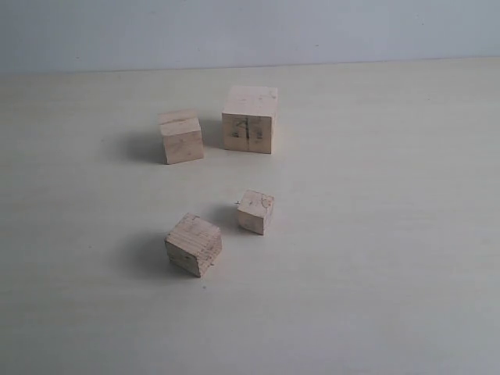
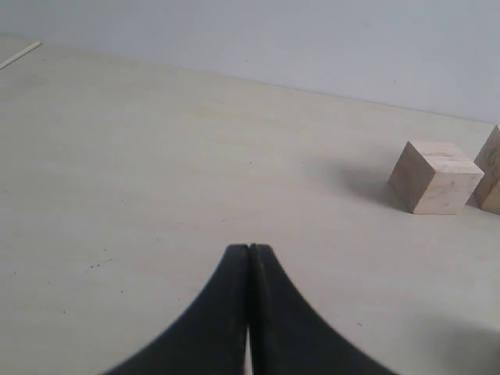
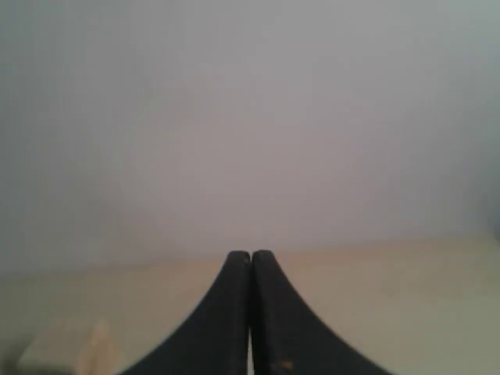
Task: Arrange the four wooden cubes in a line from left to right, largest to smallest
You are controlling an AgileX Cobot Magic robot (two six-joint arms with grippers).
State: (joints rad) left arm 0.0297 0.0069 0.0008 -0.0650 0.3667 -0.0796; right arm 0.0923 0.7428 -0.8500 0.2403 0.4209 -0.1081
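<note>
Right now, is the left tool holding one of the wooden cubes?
No, the left tool is shut with nothing between its tips, and a cube sits well apart from it on the table.

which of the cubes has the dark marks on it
The largest cube, back right of the group: its front face carries dark smudges. The three smaller cubes lack such marks.

In the left wrist view a wooden cube is getting clipped by the frame edge, showing only a sliver with dark marks. The right wrist view is coming through soft, and a pale cube there is sitting blurred, half cut off, its size untellable.
</note>
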